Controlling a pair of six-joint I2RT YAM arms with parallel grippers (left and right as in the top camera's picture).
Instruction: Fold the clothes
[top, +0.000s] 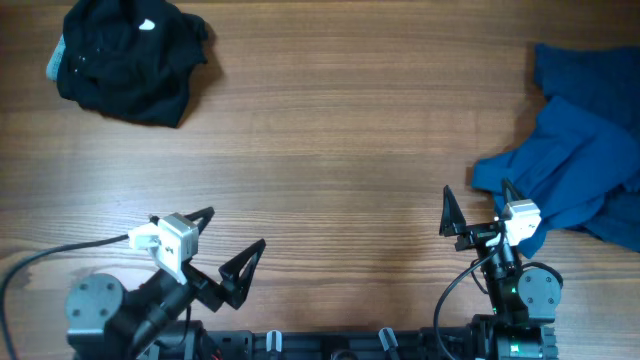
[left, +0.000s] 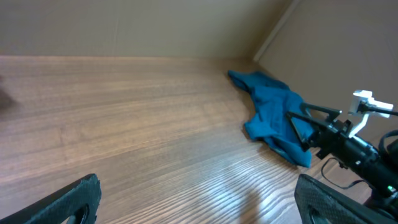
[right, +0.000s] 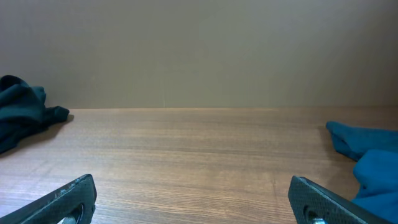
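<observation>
black clothes (top: 125, 60) far from wide-open empty left gripper (top: 236, 228), blue clothes (top: 580, 170) beside wide-open empty right gripper (top: 477, 192)

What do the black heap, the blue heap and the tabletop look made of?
Black heap: soft matte knit fabric, probably cotton jersey; it slumps in creases. Blue heap: similar matte cloth, with limp folds. Tabletop: wood or wood-look laminate, faint sheen, straight grain lines.

Left hand (top: 236, 227) and right hand (top: 477, 192) both spread wide, empty.
</observation>
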